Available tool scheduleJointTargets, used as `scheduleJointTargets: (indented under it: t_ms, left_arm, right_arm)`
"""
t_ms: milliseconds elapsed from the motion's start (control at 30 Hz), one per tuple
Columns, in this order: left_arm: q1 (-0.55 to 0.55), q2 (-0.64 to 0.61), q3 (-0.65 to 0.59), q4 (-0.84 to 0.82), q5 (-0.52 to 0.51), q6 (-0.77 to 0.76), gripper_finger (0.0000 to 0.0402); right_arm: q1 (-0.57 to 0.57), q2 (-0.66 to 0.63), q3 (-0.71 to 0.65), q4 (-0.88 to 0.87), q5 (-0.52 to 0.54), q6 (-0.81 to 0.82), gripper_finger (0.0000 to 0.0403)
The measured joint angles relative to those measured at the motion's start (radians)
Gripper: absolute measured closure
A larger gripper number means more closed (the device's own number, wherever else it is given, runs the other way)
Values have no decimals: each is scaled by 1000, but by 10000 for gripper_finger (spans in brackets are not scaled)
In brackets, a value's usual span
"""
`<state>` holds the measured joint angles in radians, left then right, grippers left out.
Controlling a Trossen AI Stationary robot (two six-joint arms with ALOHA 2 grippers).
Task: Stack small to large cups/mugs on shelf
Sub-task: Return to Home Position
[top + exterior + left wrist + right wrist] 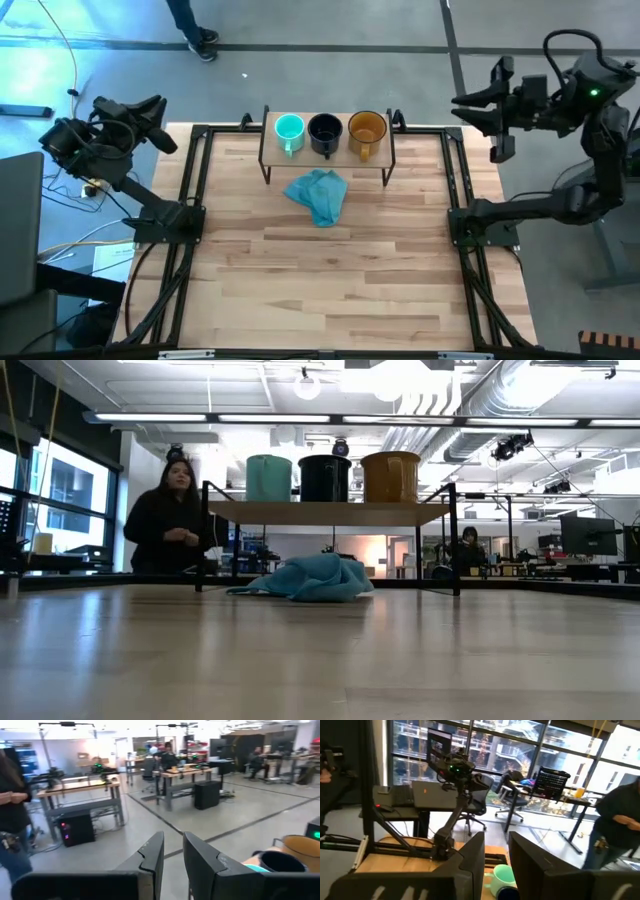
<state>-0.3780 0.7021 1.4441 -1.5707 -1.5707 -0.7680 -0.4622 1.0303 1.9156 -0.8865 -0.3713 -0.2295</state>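
Mugs sit in a row on the shelf (300,155), small to large: teal mug (288,130), black mug (325,132), amber mug (367,131); looks done to me; left end effector (167,124) and right end effector (458,107) hang beside the bench (330,280), both parted and empty, so nothing gets bumped.
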Motion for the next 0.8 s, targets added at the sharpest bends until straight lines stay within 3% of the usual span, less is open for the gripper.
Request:
scheduleJointTargets:
  t_ms: [300,500,800]
  left_arm:
    - [135,-14,0,0,0,-48,339]
    - [220,-47,0,0,-1,-49,339]
    - [241,-71,0,0,-2,-40,339]
  right_arm:
    - [0,-73,0,-62,138,-27,323]
    - [0,-136,0,-102,168,-33,323]
    - [0,-239,0,-193,252,11,323]
